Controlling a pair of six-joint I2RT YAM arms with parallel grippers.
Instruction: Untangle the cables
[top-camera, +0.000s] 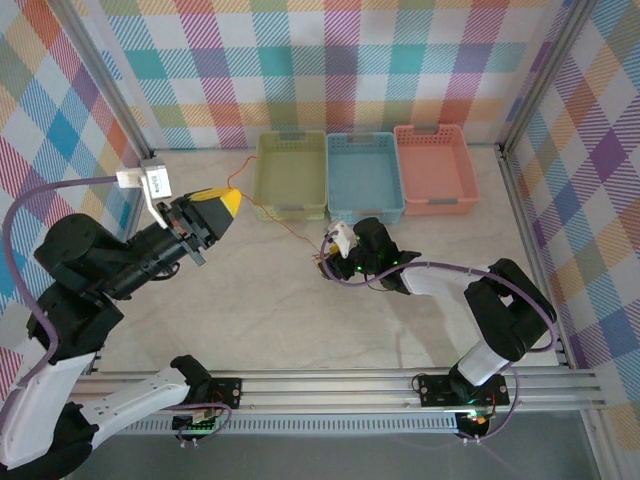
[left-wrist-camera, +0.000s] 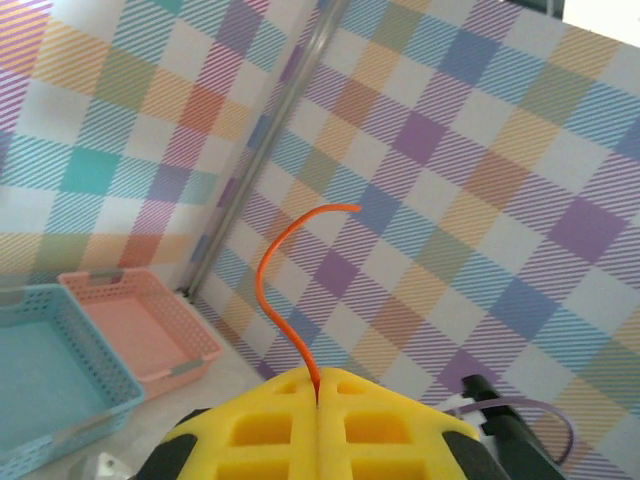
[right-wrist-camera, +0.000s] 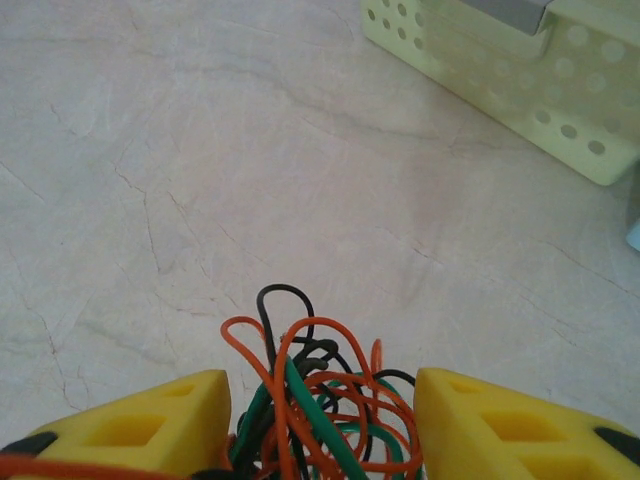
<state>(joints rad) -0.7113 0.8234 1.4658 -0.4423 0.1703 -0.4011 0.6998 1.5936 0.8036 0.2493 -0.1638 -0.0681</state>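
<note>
Red-orange thin wire (top-camera: 285, 228) runs from my left gripper (top-camera: 222, 205), clamped on its end at left, rightward and nearer to the tangle of red-orange, black and green cables (right-wrist-camera: 310, 400) mid-table. The right gripper (right-wrist-camera: 320, 420) straddles that tangle, jaws part open, gripping nothing I can confirm.

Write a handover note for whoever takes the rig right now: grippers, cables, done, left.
Left gripper: shut on one orange cable, held up off the table. The cable's end sticks out past the fingertips.
Right gripper: low over the table, jaws apart, with the tangle of orange, black and green cables between them. Cannot tell if it grips.
Done: one orange strand drawn out. The top view shows it running from the left gripper to the tangle.
Left: the tangle is knotted, no cable fully free.
</note>
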